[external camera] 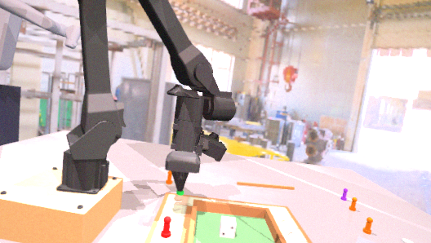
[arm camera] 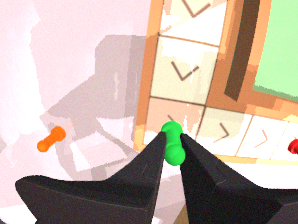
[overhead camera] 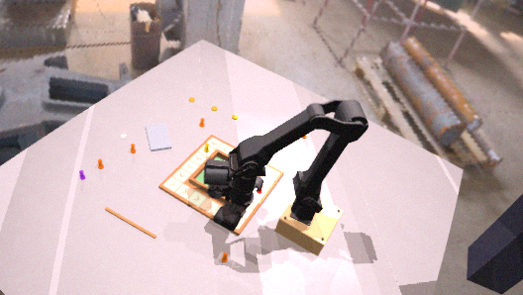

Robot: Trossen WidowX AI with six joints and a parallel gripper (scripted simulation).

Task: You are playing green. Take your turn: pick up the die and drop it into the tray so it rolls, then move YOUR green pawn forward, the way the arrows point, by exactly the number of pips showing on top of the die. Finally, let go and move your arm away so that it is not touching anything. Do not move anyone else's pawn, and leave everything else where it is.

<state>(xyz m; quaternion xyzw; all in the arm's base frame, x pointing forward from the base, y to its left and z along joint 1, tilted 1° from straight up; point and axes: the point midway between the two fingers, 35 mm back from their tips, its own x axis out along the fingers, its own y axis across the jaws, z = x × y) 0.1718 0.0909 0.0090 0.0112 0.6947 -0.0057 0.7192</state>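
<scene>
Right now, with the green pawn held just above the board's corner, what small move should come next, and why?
Probably lower a little: the end effector grips the green pawn just above the corner square, and the die already lies in the tray.
</scene>
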